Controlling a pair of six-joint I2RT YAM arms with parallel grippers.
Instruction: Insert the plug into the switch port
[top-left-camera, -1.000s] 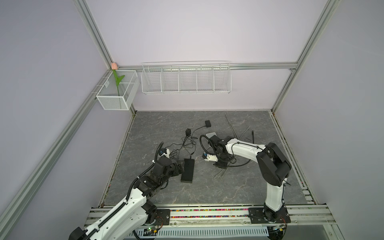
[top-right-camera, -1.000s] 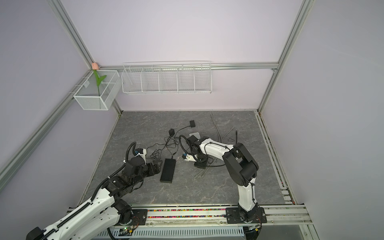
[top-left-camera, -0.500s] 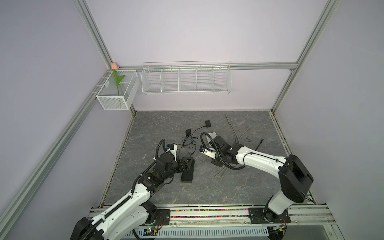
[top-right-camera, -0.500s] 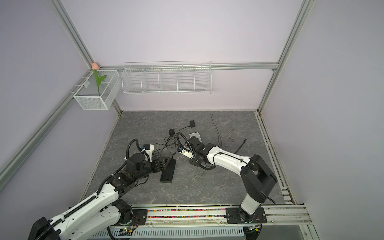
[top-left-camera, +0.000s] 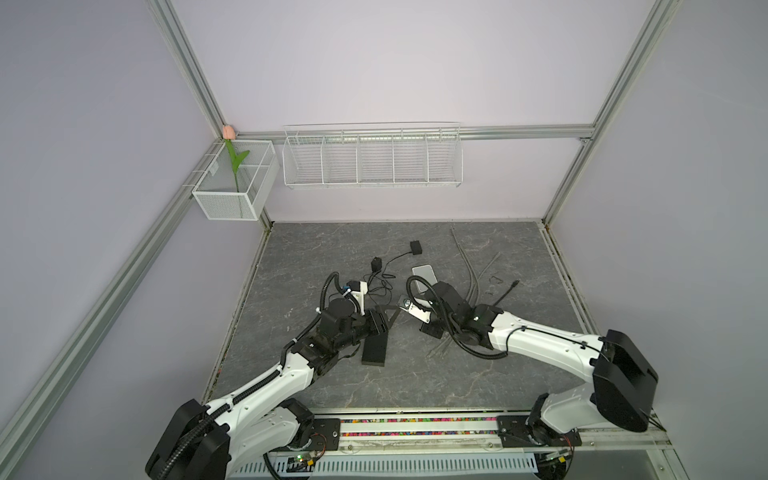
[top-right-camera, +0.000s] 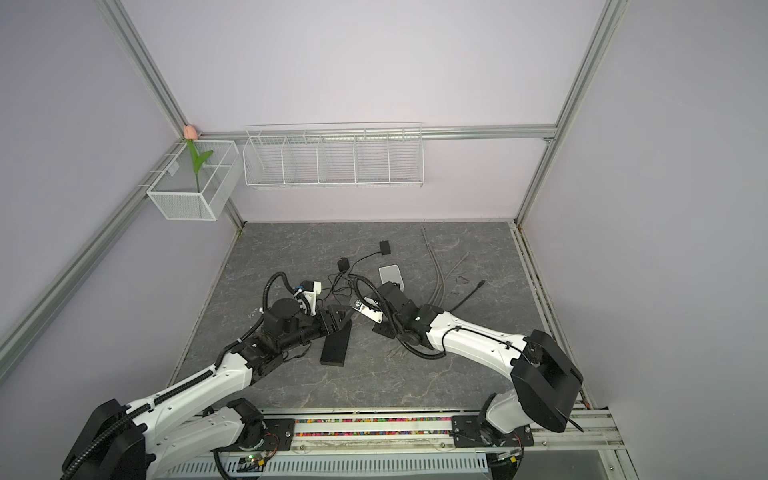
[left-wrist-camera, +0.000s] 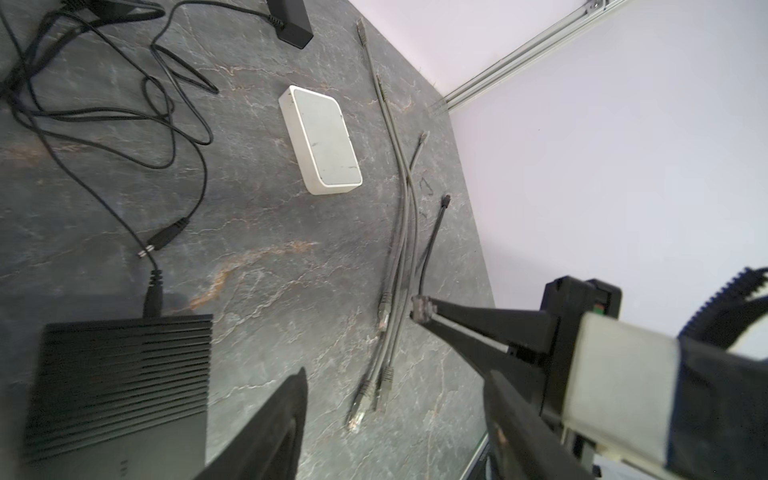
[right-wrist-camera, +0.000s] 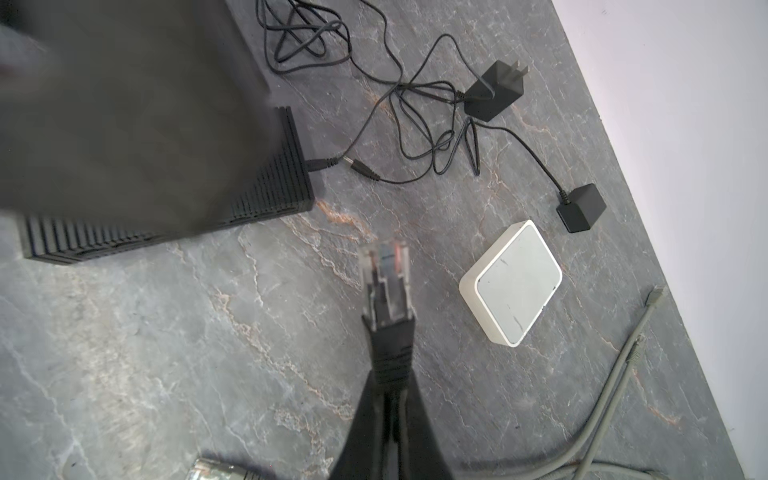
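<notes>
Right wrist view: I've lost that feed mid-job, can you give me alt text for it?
The right gripper holds the plug by its black boot, short of the black switch and not inserted. A white box lies nearby on the grey table.

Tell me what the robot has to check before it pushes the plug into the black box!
1. Plug pinched in right gripper: ok.
2. Left gripper steadying black box: not ok, it is open and holds nothing.
3. Plug lined up with a port: cannot tell, ports hidden.
4. Table between plug and black box bare: ok.
5. Plug inside black box: not ok, they are apart.
</notes>
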